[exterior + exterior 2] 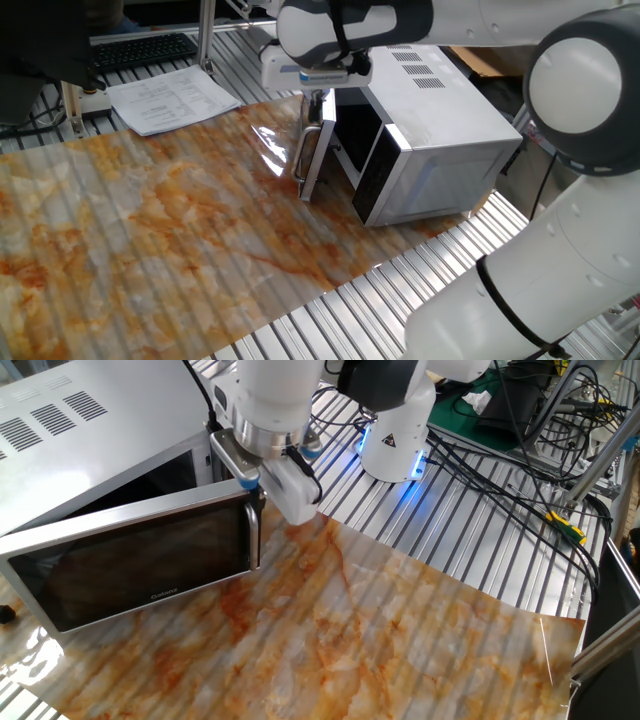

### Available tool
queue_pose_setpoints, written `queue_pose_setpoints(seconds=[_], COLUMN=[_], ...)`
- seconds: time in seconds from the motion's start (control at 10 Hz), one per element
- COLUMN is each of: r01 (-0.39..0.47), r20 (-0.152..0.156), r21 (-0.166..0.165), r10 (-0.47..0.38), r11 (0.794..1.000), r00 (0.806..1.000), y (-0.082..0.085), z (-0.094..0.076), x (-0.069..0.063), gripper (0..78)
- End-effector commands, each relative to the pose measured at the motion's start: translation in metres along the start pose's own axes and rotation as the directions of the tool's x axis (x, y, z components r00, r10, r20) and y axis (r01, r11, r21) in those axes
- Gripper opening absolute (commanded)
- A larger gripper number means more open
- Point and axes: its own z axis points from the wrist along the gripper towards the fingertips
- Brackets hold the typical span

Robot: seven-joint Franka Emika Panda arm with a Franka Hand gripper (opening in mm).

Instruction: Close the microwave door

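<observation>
The microwave (440,130) stands at the right of the table, silver-grey, with vent slots on top. It also shows in the other fixed view (90,420) at the top left. The microwave door (130,570) is partly open, dark glass with a silver bar handle (256,538). In one fixed view the door (318,150) shows edge-on. My gripper (314,102) is at the door's top free corner by the handle, and shows there in the other fixed view too (258,498). Its fingers look shut and hold nothing. Contact with the door is unclear.
An orange-marbled mat (150,220) covers the table in front of the door. Papers (170,100) and a keyboard (145,48) lie at the back left. The robot base (395,435) and cables (520,440) are behind the mat on slatted metal.
</observation>
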Motion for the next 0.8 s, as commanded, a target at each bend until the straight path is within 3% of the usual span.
queue_pose_setpoints(seconds=[0.1, 0.8], r01=[0.018, 0.054], r20=[0.007, 0.018], r21=[0.006, 0.009], r10=[-0.018, -0.054], r11=[1.000, 0.999], r00=[1.000, 0.998], y=[-0.012, -0.032], z=[0.003, 0.009], x=[0.004, 0.019], gripper=[0.0, 0.0])
